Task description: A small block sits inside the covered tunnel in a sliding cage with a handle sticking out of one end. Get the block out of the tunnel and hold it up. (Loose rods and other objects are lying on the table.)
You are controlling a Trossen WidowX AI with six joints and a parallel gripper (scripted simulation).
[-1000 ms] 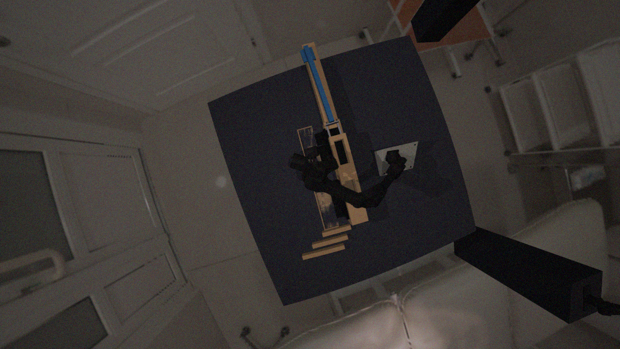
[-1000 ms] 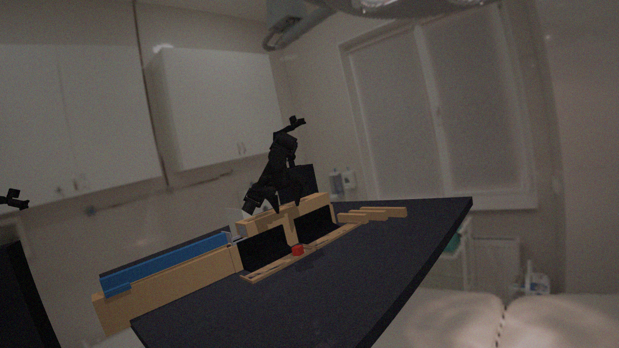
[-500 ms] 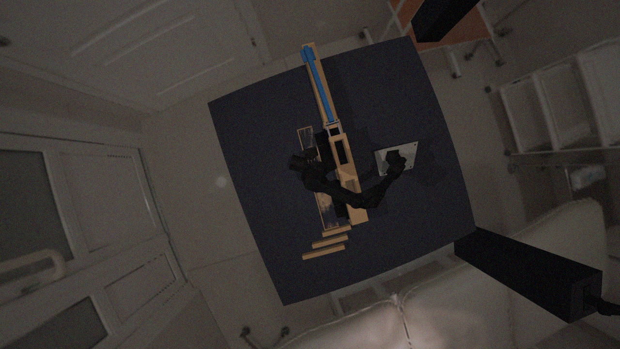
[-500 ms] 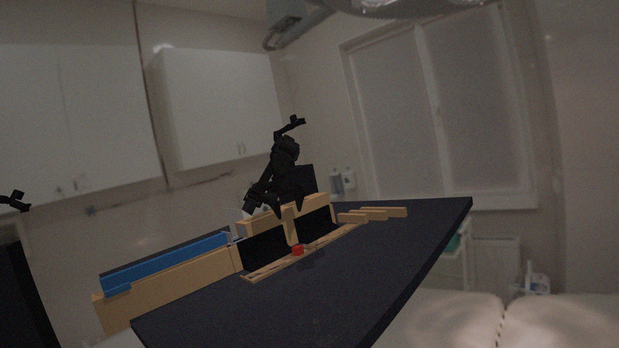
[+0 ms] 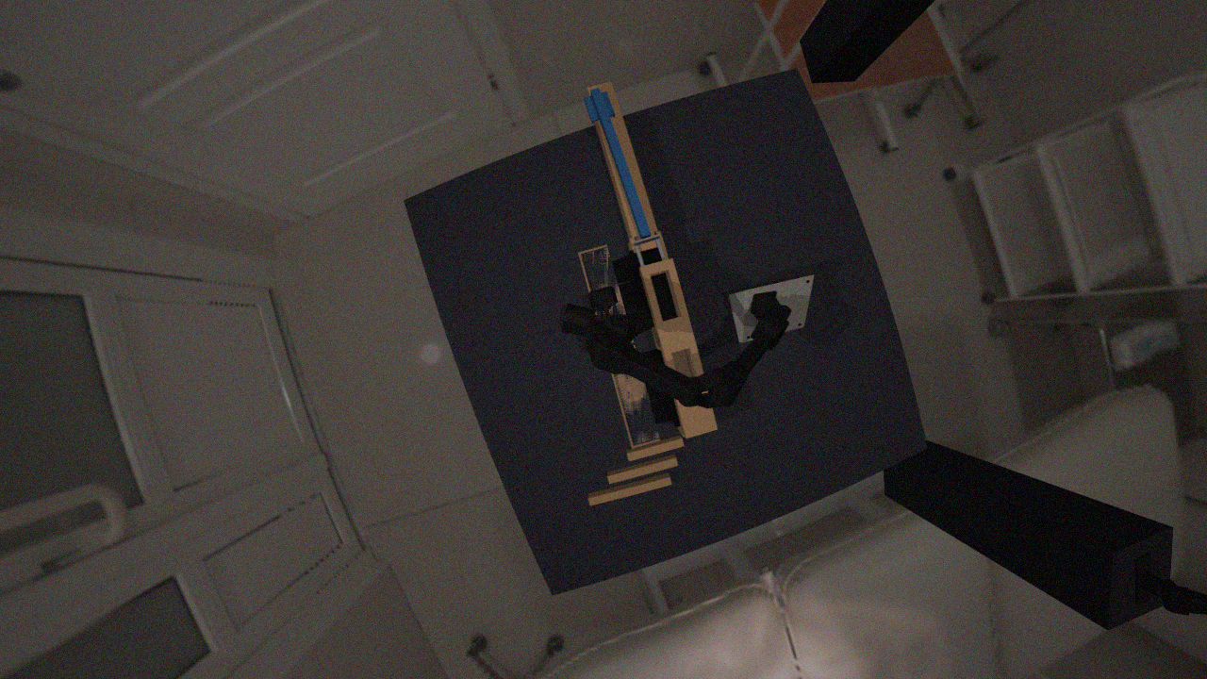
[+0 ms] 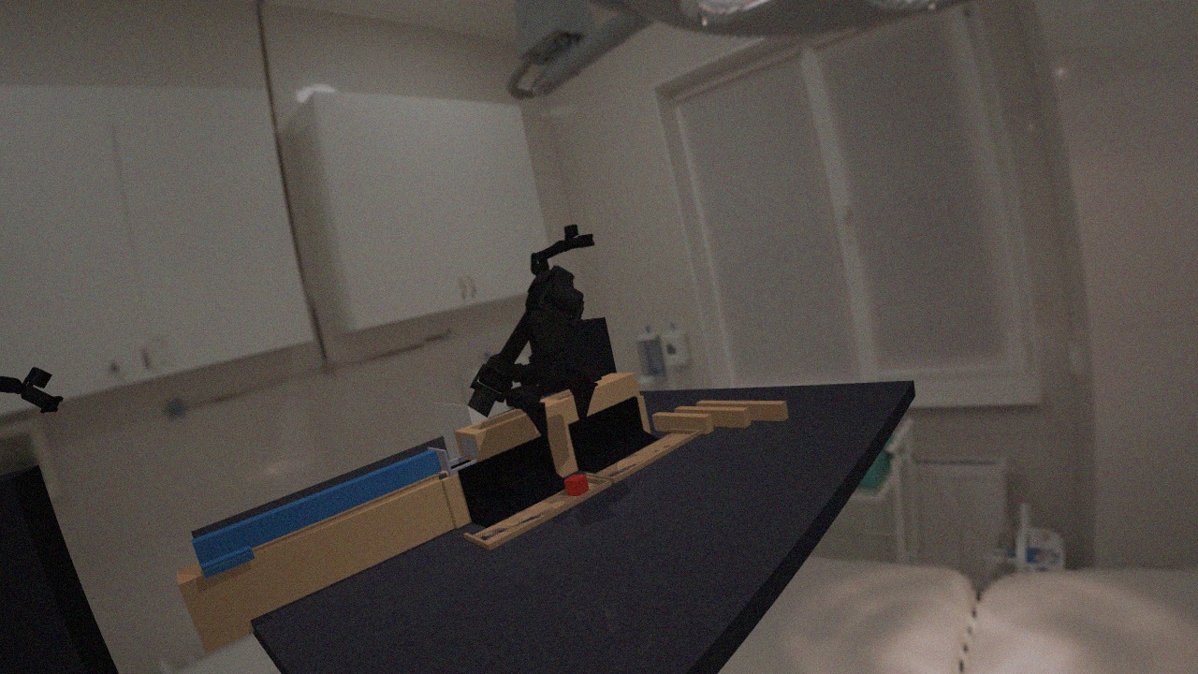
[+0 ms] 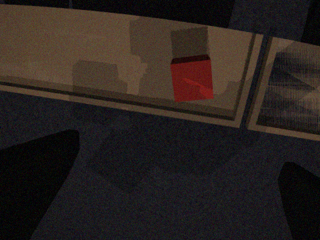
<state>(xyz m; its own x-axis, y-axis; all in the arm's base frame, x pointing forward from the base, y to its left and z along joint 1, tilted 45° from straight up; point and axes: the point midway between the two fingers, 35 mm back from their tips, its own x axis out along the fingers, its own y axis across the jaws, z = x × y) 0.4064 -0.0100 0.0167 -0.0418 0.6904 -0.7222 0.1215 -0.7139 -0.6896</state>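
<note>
Wrist view first, asks the lead inspector: where is the block, and what is its condition?

Red block (image 6: 576,484) (image 7: 192,80) noted outside the tunnel (image 5: 675,336) (image 6: 615,389), replies the assistant, resting in the shallow wooden tray (image 5: 593,250) (image 6: 486,543) (image 7: 133,109) beside the tunnel's open side. It sits near the tray's end wall. No damage visible. In the top view the arm hides it.

State of the jaws?

Wide apart, nothing between them. The gripper (image 5: 624,324) (image 6: 563,423) (image 7: 183,148) is over the tunnel's tray side, and in the wrist view the block shows beyond the fingertips, not yet between them. Extraction appears complete; the hold-up is outstanding.

How do you expect it to handle?

My assessment: light, stiff and unlikely to crush. Its flat faces should suit flat pads, though surface grip cannot be confirmed. A shallow or off-centre pinch could tip it or let it slip.

Recommended hold?

Two opposite upright faces, low on the sides, pads square to them. I would centre the gripper over the block, lower it clear of the tray's rim and end wall, close evenly, then lift straight up, away from the tunnel.
</note>
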